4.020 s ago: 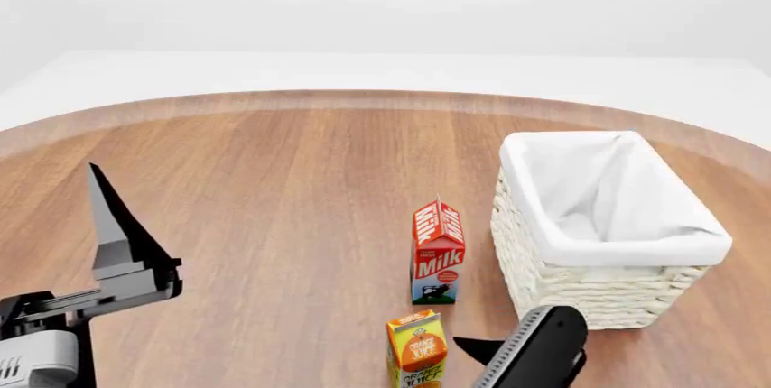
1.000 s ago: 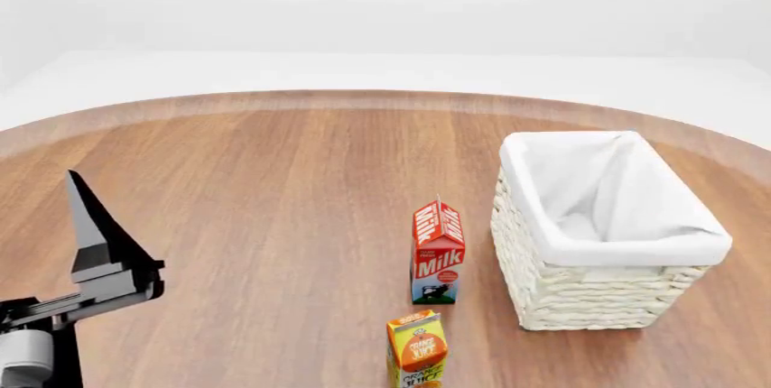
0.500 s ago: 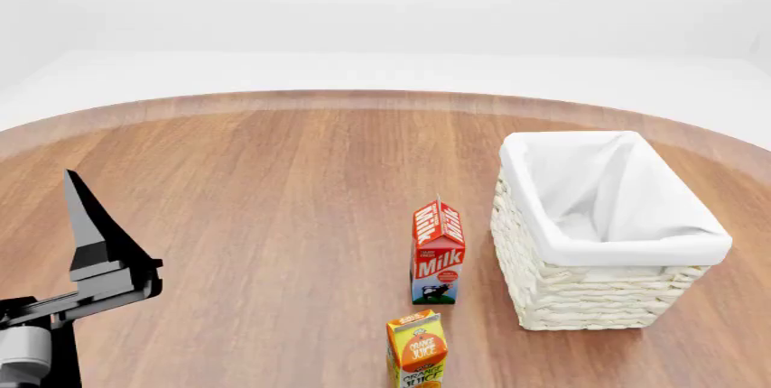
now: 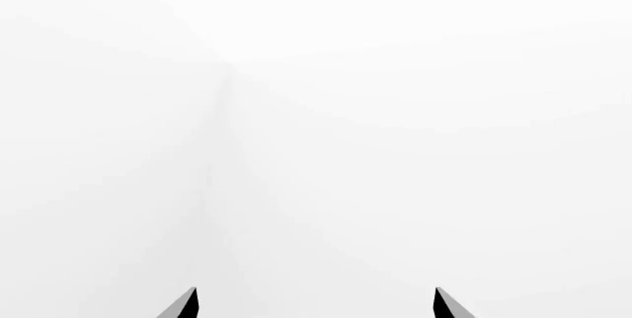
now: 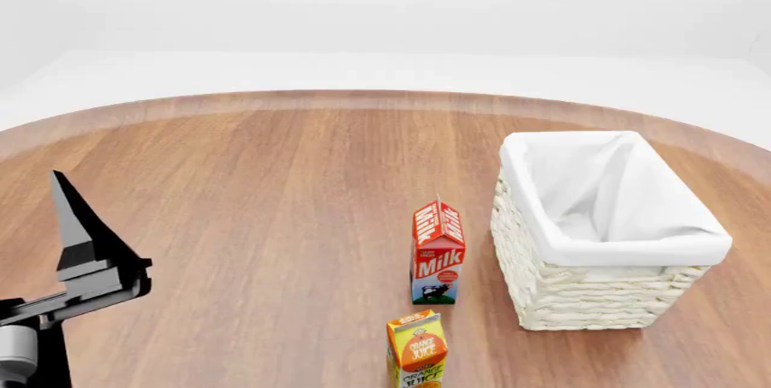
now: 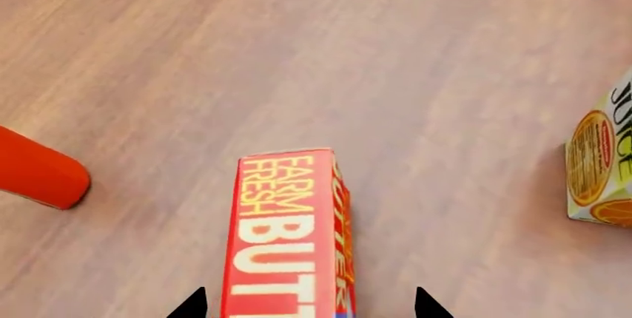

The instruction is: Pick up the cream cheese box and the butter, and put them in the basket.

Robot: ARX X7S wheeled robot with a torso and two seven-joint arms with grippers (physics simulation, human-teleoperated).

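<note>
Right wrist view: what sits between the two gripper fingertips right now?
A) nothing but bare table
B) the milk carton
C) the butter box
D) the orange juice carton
C: the red-orange butter box with yellow FARM FRESH lettering lies on the table between the open fingertips of the right gripper; the orange juice carton stands off to one side.

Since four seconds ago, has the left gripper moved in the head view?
Yes. The left gripper has dropped lower and leftward, farther from the milk carton.

Red-orange butter (image 6: 286, 240) lying flat on wood, white-lined wicker basket (image 5: 602, 293) upright, empty
</note>
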